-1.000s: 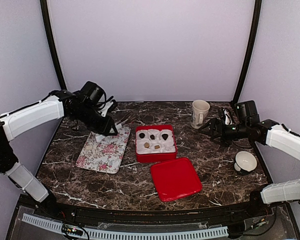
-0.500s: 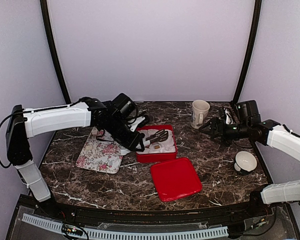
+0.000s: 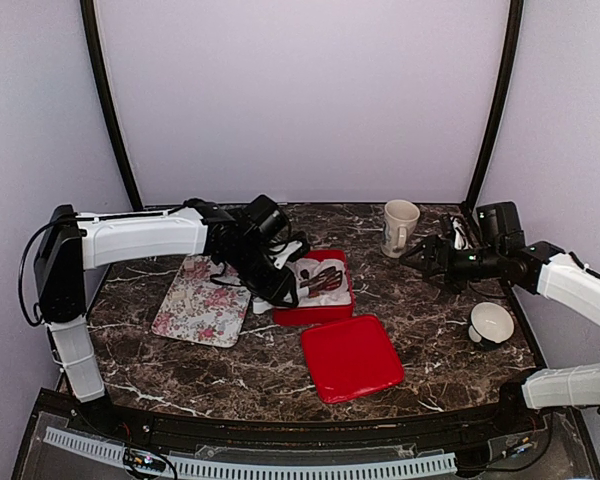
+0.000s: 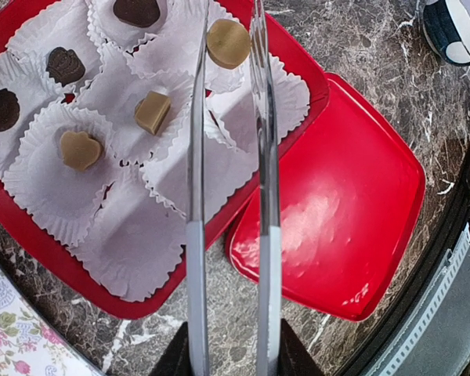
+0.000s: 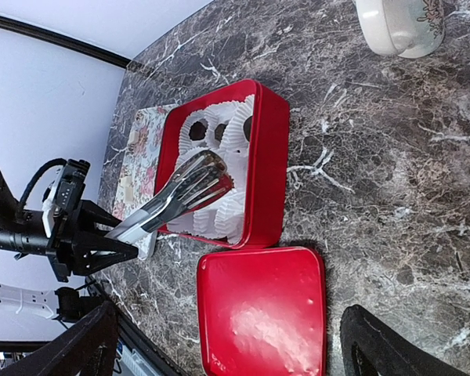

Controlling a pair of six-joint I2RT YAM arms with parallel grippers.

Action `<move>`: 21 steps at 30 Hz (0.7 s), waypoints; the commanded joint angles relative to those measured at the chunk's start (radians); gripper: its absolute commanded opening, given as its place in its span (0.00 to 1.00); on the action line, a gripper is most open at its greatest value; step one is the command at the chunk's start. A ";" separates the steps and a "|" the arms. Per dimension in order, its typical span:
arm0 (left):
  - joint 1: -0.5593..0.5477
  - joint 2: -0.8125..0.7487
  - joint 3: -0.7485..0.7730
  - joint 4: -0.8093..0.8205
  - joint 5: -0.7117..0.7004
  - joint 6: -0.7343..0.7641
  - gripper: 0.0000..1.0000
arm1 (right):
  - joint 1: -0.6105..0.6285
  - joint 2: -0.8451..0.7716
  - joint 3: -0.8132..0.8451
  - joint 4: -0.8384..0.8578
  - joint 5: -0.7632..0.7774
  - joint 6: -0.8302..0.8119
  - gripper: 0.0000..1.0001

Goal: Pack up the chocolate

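1. The red box (image 3: 315, 315), near the middle of the desk, holds white paper cups (image 4: 102, 235) with three dark chocolates (image 4: 65, 64) and two tan chocolates (image 4: 80, 149).
2. A red lid (image 3: 352, 357) lies just beside it, toward the near edge.
3. The left gripper (image 4: 231, 362) is clenched on metal tongs (image 4: 262, 196). A round tan chocolate (image 4: 227, 43) sits between their tips, over the box.
4. The right gripper (image 3: 428, 256) stands wide apart near the mug (image 3: 400, 226), grasping nothing.
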 commanded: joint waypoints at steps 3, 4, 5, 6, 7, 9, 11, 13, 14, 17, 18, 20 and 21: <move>-0.002 0.012 0.039 0.017 0.013 0.019 0.22 | -0.005 -0.026 -0.010 0.001 0.015 0.005 1.00; -0.002 0.016 0.041 0.016 0.012 0.018 0.23 | -0.005 -0.025 -0.012 0.001 0.014 0.005 1.00; -0.002 0.019 0.042 0.016 0.009 0.018 0.23 | -0.005 -0.026 -0.012 0.002 0.015 0.006 1.00; -0.002 0.022 0.043 0.015 0.007 0.018 0.24 | -0.005 -0.026 -0.012 0.003 0.017 0.007 1.00; -0.002 0.024 0.043 0.016 0.006 0.017 0.25 | -0.005 -0.026 -0.012 0.003 0.017 0.008 1.00; -0.002 0.025 0.045 0.017 0.002 0.017 0.27 | -0.005 -0.024 -0.012 0.005 0.015 0.008 1.00; -0.002 0.025 0.051 0.018 0.000 0.018 0.30 | -0.005 -0.023 -0.013 0.006 0.015 0.008 1.00; -0.002 0.025 0.057 0.015 0.002 0.019 0.32 | -0.004 -0.024 -0.014 0.008 0.014 0.010 1.00; -0.002 0.025 0.060 0.012 0.001 0.019 0.32 | -0.004 -0.023 -0.015 0.009 0.014 0.010 1.00; -0.002 0.023 0.065 0.003 0.002 0.020 0.33 | -0.005 -0.024 -0.014 0.010 0.012 0.010 1.00; -0.002 0.019 0.065 -0.002 0.001 0.022 0.33 | -0.004 -0.023 -0.014 0.010 0.013 0.011 1.00; -0.002 0.012 0.065 -0.005 -0.003 0.023 0.34 | -0.005 -0.022 -0.014 0.012 0.012 0.011 1.00; -0.002 0.008 0.065 -0.010 -0.003 0.023 0.34 | -0.004 -0.023 -0.013 0.012 0.012 0.011 1.00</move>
